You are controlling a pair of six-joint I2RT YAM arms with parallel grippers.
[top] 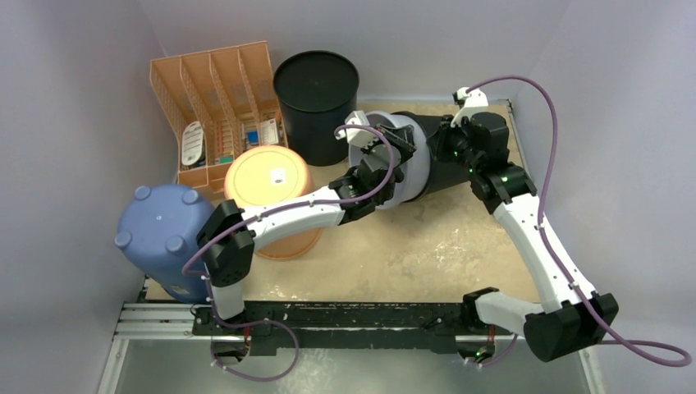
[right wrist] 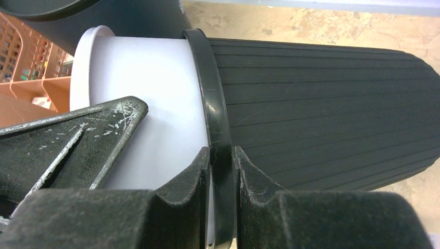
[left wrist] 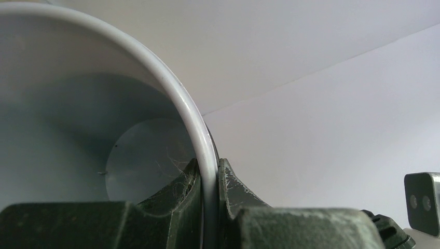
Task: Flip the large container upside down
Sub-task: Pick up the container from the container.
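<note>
Clamped narrowly in my right gripper (right wrist: pixel 222 155) is the rim of the sideways black bin (right wrist: pixel 321 104), while my left gripper (left wrist: pixel 210 179) pinches the white bucket (left wrist: pixel 78 104) nested inside.

Top external: high behind the bases, facing down at the table (top: pixel 427 254)
Left wrist: very near, looking into white bin (left wrist: pixel 62 104)
Right wrist: very near black container (right wrist: pixel 321 104)
Shared: both, one o'clock overhead

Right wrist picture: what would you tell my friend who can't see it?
The right gripper pinches the rim of a black ribbed container turned on its side, with the tan table behind it. A white container sticks out of its open end, and an orange rack shows at the far left.
</note>
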